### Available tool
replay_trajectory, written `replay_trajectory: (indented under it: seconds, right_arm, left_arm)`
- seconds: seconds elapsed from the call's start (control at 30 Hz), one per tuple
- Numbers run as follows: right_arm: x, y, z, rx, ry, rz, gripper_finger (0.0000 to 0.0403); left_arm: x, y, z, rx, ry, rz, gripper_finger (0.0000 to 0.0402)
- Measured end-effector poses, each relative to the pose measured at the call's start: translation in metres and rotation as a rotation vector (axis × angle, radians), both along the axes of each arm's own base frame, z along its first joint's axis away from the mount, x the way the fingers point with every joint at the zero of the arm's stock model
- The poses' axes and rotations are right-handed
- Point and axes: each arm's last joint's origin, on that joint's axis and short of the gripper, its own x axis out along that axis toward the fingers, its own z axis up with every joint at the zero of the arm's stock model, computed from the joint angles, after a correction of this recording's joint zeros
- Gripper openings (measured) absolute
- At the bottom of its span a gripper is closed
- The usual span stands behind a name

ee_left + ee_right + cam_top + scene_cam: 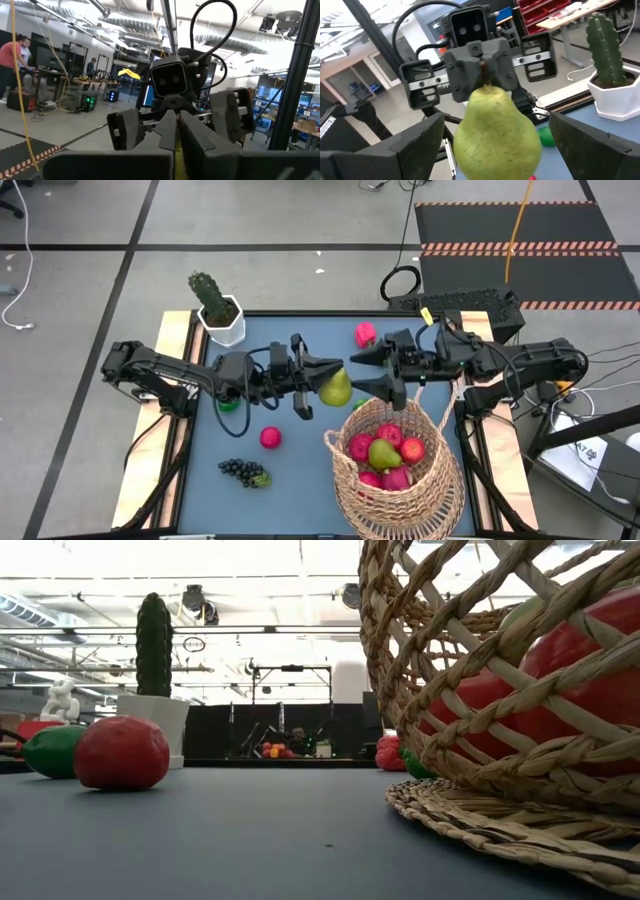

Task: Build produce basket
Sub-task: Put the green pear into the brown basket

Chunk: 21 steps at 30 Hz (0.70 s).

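Blue tabletop [280, 470], workshop clutter behind, and mid-air over it a handover is going on. Left gripper [481, 70] is pinched tight on the stem of a yellow-green pear [335, 389], which dangles well above the height of the wicker basket [440, 480]. Right gripper [372, 370] faces it with fingers spread wide either side of the fruit, not touching. Looks like a light, hard, slick plastic toy to me, so I'd squeeze the fat belly. Both arms reach level toward the middle.
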Motion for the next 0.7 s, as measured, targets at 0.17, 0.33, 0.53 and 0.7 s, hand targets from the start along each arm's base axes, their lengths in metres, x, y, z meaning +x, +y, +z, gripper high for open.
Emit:
replay_trajectory:
  seconds: [0.17, 0.33, 0.53, 0.7]
  right_arm:
    - [0.000, 0.002, 0.001, 0.000, -0.006, 0.060, 0.0354]
    - [0.000, 0.003, 0.001, 0.044, -0.004, 0.103, 0.0354]
    - [0.005, 0.000, -0.002, 0.009, 0.002, 0.060, 0.0358]
    - [0.020, 0.001, -0.011, -0.025, 0.010, 0.057, 0.0389]
  left_arm:
    - [0.000, 0.000, 0.000, 0.000, 0.000, 0.000, 0.0010]
    - [0.000, 0.000, 0.000, 0.001, 0.000, -0.001, 0.0014]
    - [0.000, 0.000, 0.000, 0.002, -0.001, -0.001, 0.0008]
    - [0.000, 0.000, 0.000, 0.004, 0.001, -0.001, 0.0013]
